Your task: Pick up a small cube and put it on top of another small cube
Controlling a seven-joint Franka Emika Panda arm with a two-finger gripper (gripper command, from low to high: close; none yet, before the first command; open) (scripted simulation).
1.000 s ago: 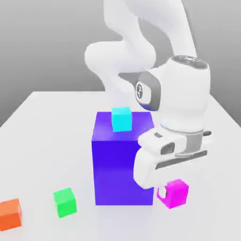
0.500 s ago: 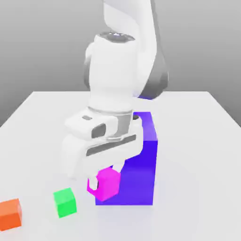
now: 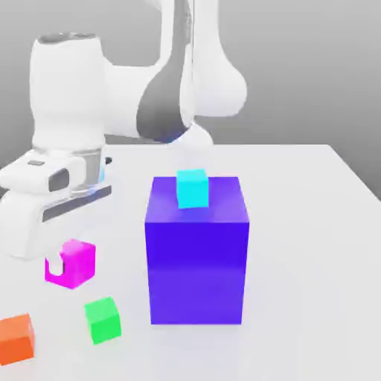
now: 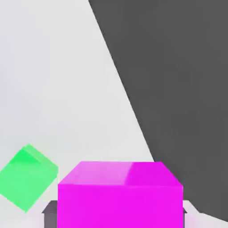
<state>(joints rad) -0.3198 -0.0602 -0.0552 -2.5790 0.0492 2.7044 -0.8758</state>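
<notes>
Your pincer (image 3: 61,262) is clamped on the pink cube (image 3: 72,263), jaws closed to its width, cube held clear of the table (image 3: 298,223) on the exterior view's left. Green cube (image 3: 103,320) sits on the table below and a little to the right of it, not touching. Orange cube (image 3: 15,337) is at the exterior view's bottom-left corner, apart from green. Blue block (image 3: 197,253) stands mid-table with the cyan cube (image 3: 192,187) on its top face.

Count: four small cubes (one each pink, green, orange, cyan), one big block.

Hand view gives you pink (image 4: 120,196) close up between the fingers, green (image 4: 27,176) beside it, seen tilted, and the table edge against dark ground.
</notes>
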